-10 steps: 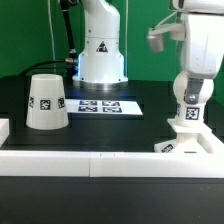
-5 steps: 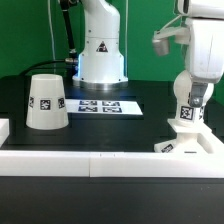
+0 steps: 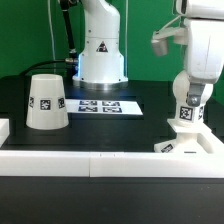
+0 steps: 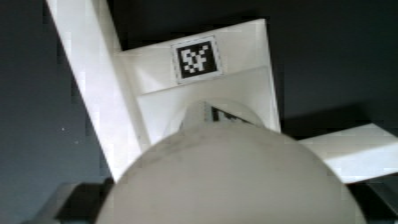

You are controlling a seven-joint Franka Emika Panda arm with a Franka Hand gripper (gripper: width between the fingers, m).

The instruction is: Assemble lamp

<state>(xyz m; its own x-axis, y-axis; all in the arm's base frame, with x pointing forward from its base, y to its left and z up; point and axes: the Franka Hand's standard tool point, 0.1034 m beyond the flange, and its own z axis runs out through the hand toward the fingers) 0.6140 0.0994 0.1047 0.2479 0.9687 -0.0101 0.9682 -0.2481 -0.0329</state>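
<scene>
My gripper point(image 3: 190, 98) is shut on the round bulb point(image 3: 187, 117), which stands stem down over the flat square base point(image 3: 182, 147) at the exterior view's right. In the wrist view the bulb's rounded top point(image 4: 228, 170) fills the near part of the picture between my dark fingers point(image 4: 68, 205), and the base with its square tag point(image 4: 199, 58) lies beyond it. I cannot tell whether the stem is seated in the base. The tapered cup-shaped shade point(image 3: 46, 100) stands mouth down at the exterior view's left, apart from the gripper.
The marker board point(image 3: 105, 105) lies in the middle of the black table, in front of the white robot pedestal point(image 3: 100, 55). A long white rail point(image 3: 90, 160) runs along the front, next to the base. A small white block point(image 3: 3, 128) sits at the left edge.
The arm has stayed in place, with the bulb still held over the base. The shade has not moved.
</scene>
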